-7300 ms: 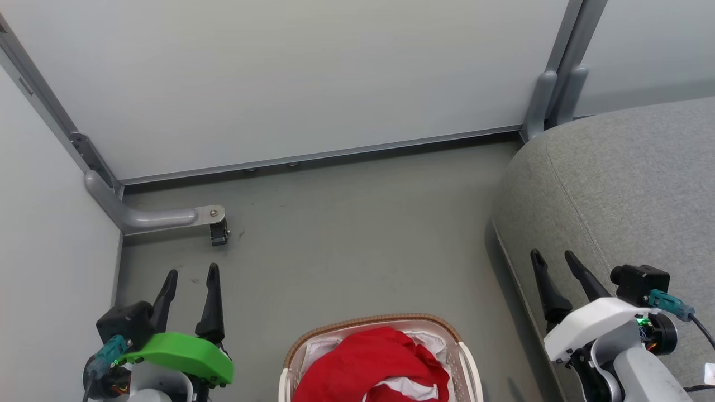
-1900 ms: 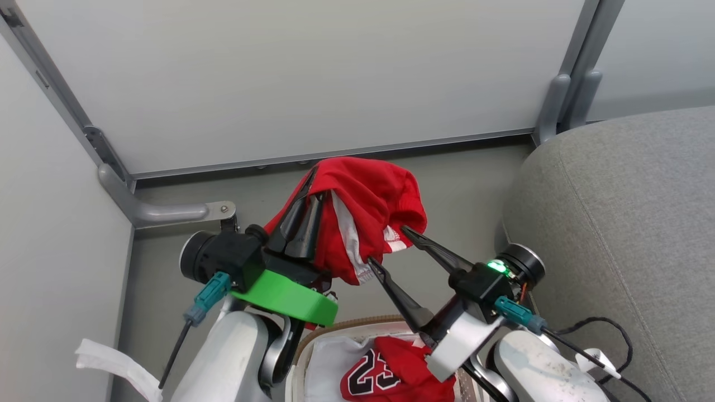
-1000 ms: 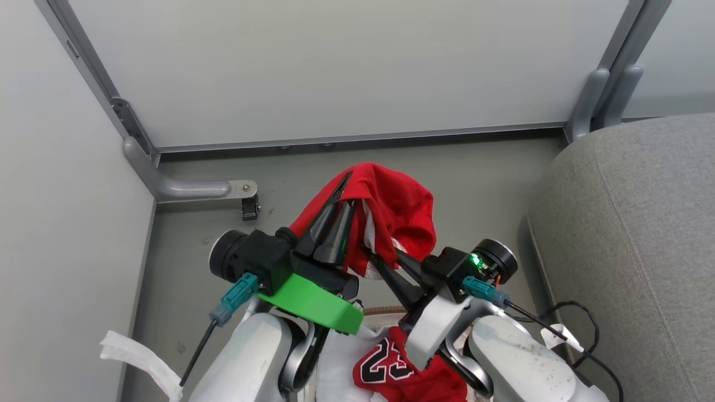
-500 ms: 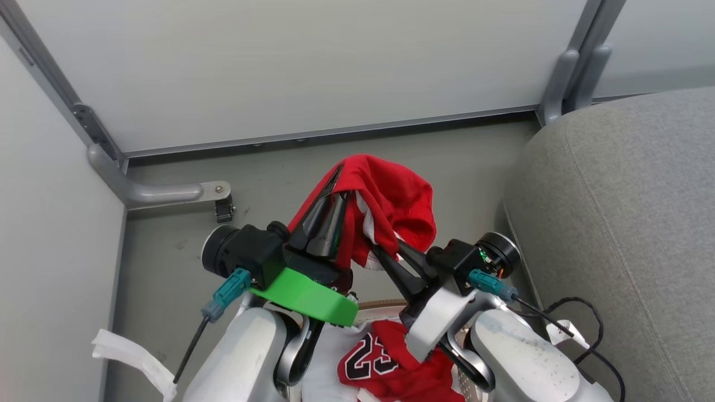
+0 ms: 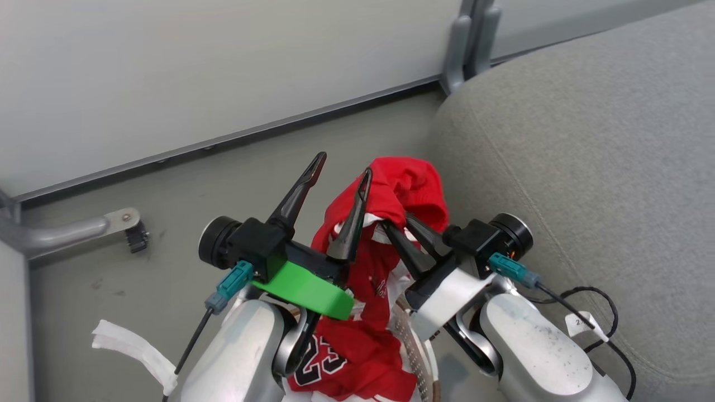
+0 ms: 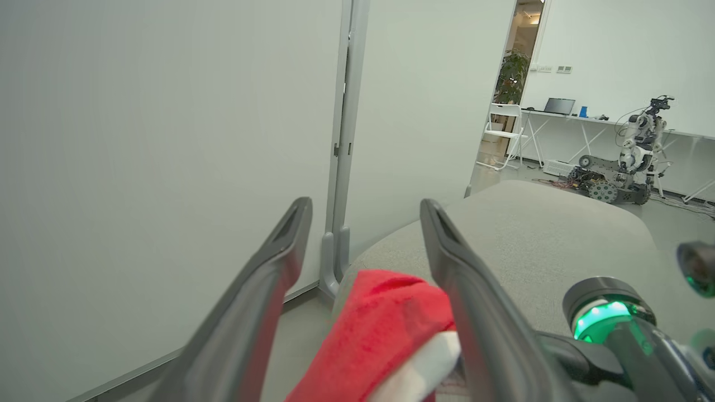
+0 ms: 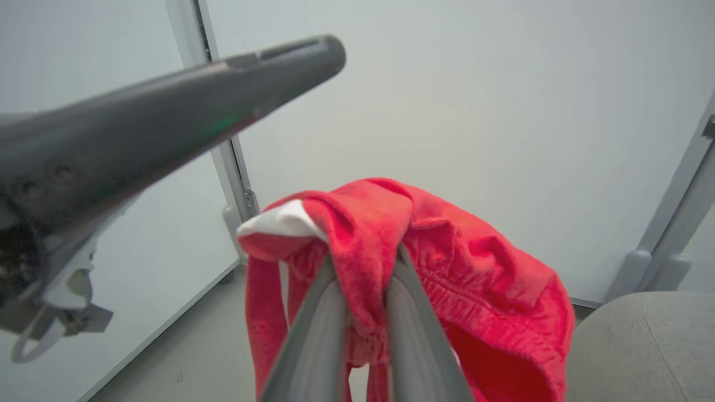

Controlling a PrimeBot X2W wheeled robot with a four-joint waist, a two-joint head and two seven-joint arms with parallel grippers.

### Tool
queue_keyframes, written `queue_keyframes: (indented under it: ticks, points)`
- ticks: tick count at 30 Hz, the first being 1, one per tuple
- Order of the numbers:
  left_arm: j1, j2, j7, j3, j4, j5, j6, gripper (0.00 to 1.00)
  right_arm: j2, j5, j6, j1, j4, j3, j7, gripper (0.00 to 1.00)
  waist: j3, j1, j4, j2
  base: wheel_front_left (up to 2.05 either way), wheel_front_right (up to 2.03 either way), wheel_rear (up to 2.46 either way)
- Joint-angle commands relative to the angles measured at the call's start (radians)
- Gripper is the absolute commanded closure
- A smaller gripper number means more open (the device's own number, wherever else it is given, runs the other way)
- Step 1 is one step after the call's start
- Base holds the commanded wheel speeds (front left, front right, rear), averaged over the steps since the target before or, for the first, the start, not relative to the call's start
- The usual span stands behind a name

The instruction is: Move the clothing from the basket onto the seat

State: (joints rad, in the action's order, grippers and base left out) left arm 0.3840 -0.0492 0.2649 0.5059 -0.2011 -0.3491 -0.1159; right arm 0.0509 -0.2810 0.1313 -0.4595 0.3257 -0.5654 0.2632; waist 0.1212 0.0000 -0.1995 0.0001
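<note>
The left gripper (image 5: 338,167) has let go of the red garment (image 5: 410,187), and its jaws now stand wide apart on either side of it. The right gripper (image 5: 399,223) pinches the red garment, fingertips buried in cloth, just off the seat's (image 5: 586,139) edge. The arms hide most of the basket (image 5: 414,357) below.

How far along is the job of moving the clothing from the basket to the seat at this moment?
Done: no garment rests on the seat in these views. In hand: the right gripper has its jaws shut on a red garment, held up near the seat's edge; the left gripper stands open beside it. Left: placing this garment, then the number 23 garment that lies in the basket.
</note>
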Motion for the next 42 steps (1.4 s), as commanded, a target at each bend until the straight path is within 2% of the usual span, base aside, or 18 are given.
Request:
queue_keyframes:
  ticks: [1,7,12,16,21,31,37,42]
  points:
    - [0.017,-0.003,-0.001,-0.009,-0.006,0.012,-0.006,0.00,0.001,-0.007,-0.001,0.006,-0.012,0.003,0.002,1.00,0.047,0.0000,-0.138,-0.0001,0.00,0.00,0.00]
    - [0.035,-0.003,-0.001,-0.016,-0.026,0.032,-0.012,0.00,0.001,-0.012,-0.001,0.023,-0.041,0.036,0.002,1.00,0.079,0.0000,-0.264,-0.0001,0.00,0.00,0.00]
    - [0.044,-0.004,-0.001,-0.015,-0.045,0.053,-0.015,0.00,0.001,0.003,-0.001,0.020,-0.044,0.109,0.002,1.00,0.104,0.0000,-0.336,-0.0001,0.00,0.00,0.00]
    - [0.061,-0.005,-0.001,0.005,-0.058,0.060,-0.016,0.00,0.009,0.047,-0.001,-0.021,-0.036,0.198,0.002,1.00,0.135,0.0000,-0.345,-0.0001,0.00,0.00,0.00]
    - [0.072,-0.014,-0.001,0.021,-0.072,0.073,-0.016,0.00,0.084,0.113,-0.001,-0.112,-0.007,0.255,0.002,1.00,0.187,0.0000,-0.346,-0.0001,0.00,0.00,0.00]
    - [0.108,-0.051,-0.001,0.032,-0.075,0.090,-0.016,0.00,0.280,0.226,-0.001,-0.401,0.128,0.409,0.002,1.00,0.343,0.0000,-0.237,-0.0001,0.00,0.00,0.00]
    - [0.156,-0.061,-0.001,0.035,-0.064,0.100,-0.016,0.00,0.369,0.295,-0.001,-0.565,0.218,0.514,0.002,1.00,0.455,0.0000,-0.162,-0.0001,0.00,0.00,0.00]
    - [0.186,-0.055,-0.001,0.033,-0.059,0.109,-0.016,0.00,0.417,0.351,-0.001,-0.634,0.323,0.579,0.002,1.00,0.517,0.0000,-0.104,-0.0001,0.00,0.00,0.00]
